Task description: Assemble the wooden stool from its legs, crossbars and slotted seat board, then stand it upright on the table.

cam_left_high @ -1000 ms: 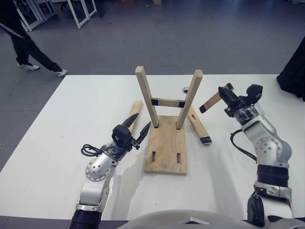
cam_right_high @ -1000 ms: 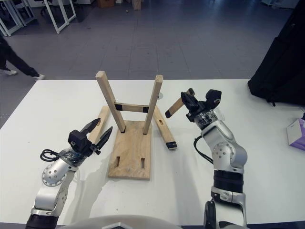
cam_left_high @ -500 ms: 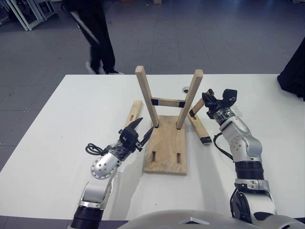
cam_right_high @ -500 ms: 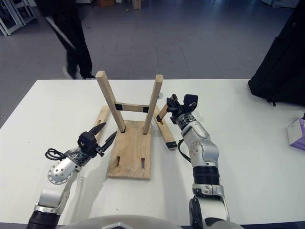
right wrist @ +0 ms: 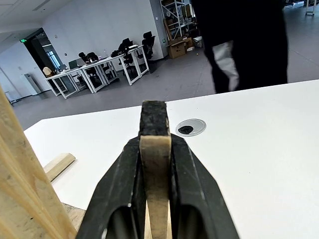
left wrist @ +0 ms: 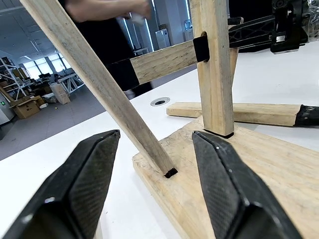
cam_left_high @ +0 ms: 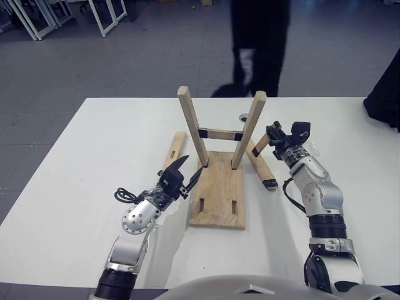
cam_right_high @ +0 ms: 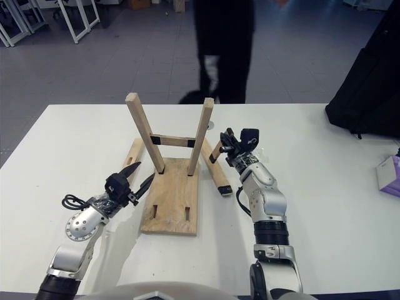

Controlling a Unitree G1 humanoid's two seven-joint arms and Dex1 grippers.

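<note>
- right tool (cam_left_high: 275, 134) clamps a squared wooden crossbar (right wrist: 155, 149), black-tipped.
- left tool (cam_left_high: 190, 166) gapes wide beside the flat slotted seat board (cam_left_high: 219, 195).
- two pale legs (cam_left_high: 192, 128) stand in it.

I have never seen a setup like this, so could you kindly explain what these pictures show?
A two-armed humanoid robot works at a white table. Two pictures look down from cameras in its head; the other two come from a camera on each wrist. On the table a seat board lies flat with two legs standing in its slots, joined by a crossbar. Two loose legs lie beside it. The right gripper holds a short crossbar; the left gripper is open beside the board.
</note>
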